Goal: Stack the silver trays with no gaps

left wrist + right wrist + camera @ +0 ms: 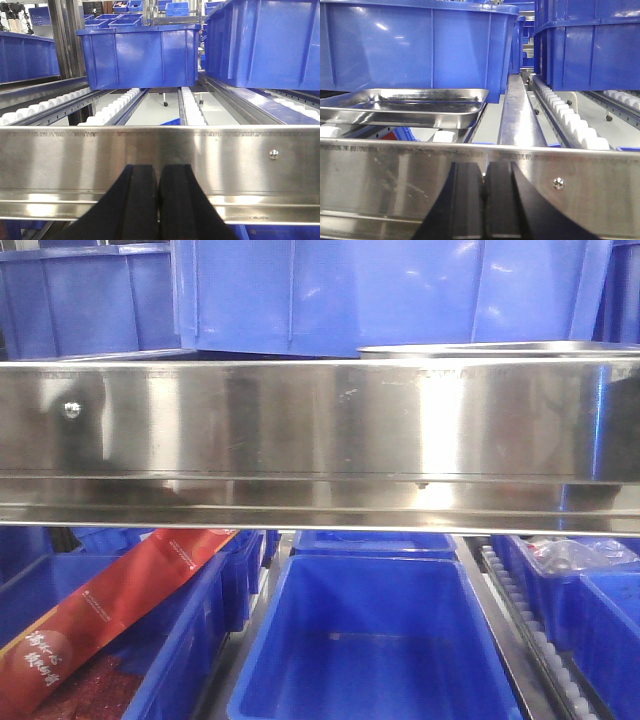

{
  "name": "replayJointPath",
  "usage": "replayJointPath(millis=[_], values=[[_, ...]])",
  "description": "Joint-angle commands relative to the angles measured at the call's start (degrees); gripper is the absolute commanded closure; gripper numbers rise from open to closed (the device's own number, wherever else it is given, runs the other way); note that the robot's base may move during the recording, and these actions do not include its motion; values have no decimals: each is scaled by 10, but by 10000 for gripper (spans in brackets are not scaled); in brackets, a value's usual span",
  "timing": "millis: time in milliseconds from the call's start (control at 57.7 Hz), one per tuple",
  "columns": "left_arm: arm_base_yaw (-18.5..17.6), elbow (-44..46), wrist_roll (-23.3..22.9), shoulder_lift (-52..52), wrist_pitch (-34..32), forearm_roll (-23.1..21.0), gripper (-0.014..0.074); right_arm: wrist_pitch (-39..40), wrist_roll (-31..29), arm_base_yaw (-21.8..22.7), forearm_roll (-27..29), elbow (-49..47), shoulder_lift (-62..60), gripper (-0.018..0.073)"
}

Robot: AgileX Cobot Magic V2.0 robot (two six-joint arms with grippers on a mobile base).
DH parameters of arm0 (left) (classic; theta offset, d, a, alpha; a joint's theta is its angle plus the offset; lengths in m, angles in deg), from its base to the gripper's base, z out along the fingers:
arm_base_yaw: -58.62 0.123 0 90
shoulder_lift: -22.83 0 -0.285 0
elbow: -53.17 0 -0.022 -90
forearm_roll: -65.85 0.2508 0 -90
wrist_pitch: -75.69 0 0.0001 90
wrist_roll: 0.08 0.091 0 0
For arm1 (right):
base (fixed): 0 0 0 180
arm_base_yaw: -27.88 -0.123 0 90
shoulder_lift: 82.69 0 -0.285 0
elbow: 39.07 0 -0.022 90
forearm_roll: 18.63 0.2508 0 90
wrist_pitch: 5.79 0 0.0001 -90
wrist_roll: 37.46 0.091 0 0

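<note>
Silver tray (407, 106) — the only one I can make out — lies on white rollers (444, 136) beyond the broad steel band (380, 175). It is left of centre in the right wrist view, in front of a blue bin (415, 45). The front view shows its rim as a thin strip at upper right.

Left gripper (158, 200) sits low before the band, fingers pressed together, empty, with no tray ahead of it. Right gripper (484, 205) is likewise closed on nothing.

I judge this as pre-grasp: the right arm must rise over the band, spread its fingers and take the near rim — a second tray is not visible.
</note>
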Motion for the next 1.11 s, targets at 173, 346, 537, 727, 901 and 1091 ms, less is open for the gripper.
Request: replayJointPath(millis=[173, 346, 537, 727, 901, 1091], values=[[1, 1, 0, 2, -6, -4, 602, 6, 0, 0, 0, 0, -2, 639], [1, 1, 0, 2, -6, -4, 602, 6, 0, 0, 0, 0, -2, 639], [1, 1, 0, 2, -6, -4, 602, 6, 0, 0, 0, 0, -2, 639], [1, 1, 0, 2, -6, -4, 602, 6, 0, 0, 0, 0, -2, 639], [1, 1, 0, 2, -22, -4, 602, 11, 0, 0, 0, 0, -2, 639], [1, 1, 0, 2, -36, -4, 602, 15, 0, 0, 0, 0, -2, 639]])
